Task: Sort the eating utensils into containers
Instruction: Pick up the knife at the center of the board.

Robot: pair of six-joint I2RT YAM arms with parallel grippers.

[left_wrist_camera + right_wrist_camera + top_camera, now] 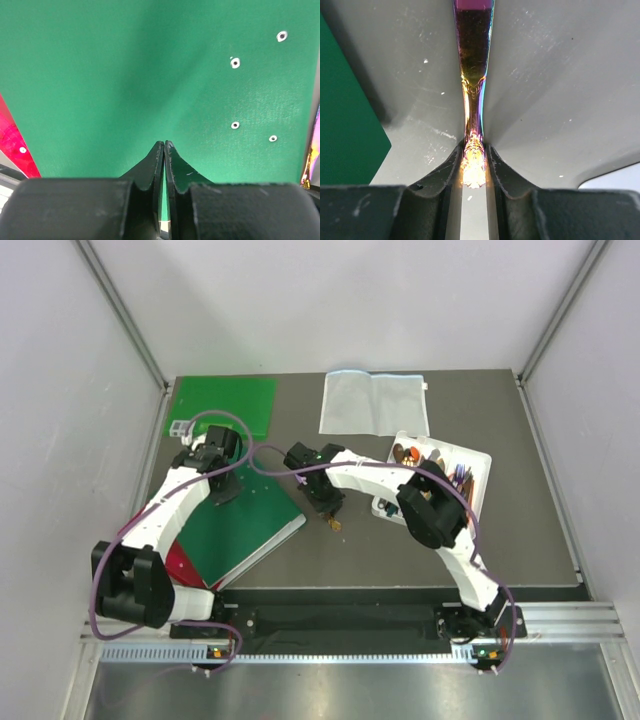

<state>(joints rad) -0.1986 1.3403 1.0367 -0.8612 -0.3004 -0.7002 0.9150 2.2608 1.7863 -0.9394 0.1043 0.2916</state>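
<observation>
The utensil [472, 100] is polished metal, super glossy with that rainbow oil-slick finish. Table [560, 100] is matt grey, a bit scuffed. Green book [125, 75] looks matt, finely grained. Right tool [473, 155] is dull black plastic.

An iridescent utensil [473, 75], slim and glinting gold at its handle end, is pinched at that end in the right claw [474, 150], over the grey tabletop [560, 75]. A white compartmented tray [483, 459] is seen at the right, with several coloured utensils [458, 476] laid inside.
</observation>
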